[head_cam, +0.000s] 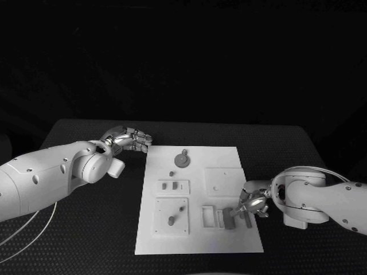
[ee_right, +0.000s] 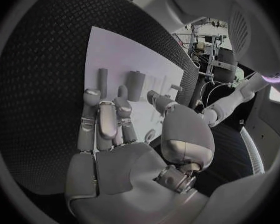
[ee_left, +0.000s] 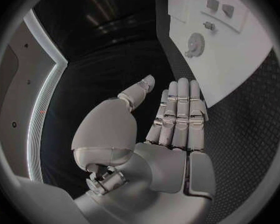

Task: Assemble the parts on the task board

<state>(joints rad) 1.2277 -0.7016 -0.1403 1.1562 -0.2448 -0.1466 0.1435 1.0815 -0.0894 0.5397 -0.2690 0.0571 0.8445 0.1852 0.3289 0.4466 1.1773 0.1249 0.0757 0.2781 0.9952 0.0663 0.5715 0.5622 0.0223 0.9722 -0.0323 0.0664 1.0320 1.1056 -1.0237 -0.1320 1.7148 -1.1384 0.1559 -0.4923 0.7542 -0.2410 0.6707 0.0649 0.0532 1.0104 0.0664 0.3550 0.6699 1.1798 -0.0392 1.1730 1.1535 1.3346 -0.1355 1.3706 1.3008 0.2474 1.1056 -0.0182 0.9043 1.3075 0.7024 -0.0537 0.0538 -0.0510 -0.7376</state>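
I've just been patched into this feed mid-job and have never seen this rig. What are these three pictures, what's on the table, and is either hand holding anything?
One robot with two white arms ending in silver hands. The big picture looks down from its head; the round ones come from cameras behind each wrist. On the black table lies a white task board with small grey parts, including a round toothed piece. The left hand rests off the board's far left corner, fingers straight, holding nothing. The right hand reaches over two pieces lying flat near the board's right edge; its fingers look spread, with no grip visible.
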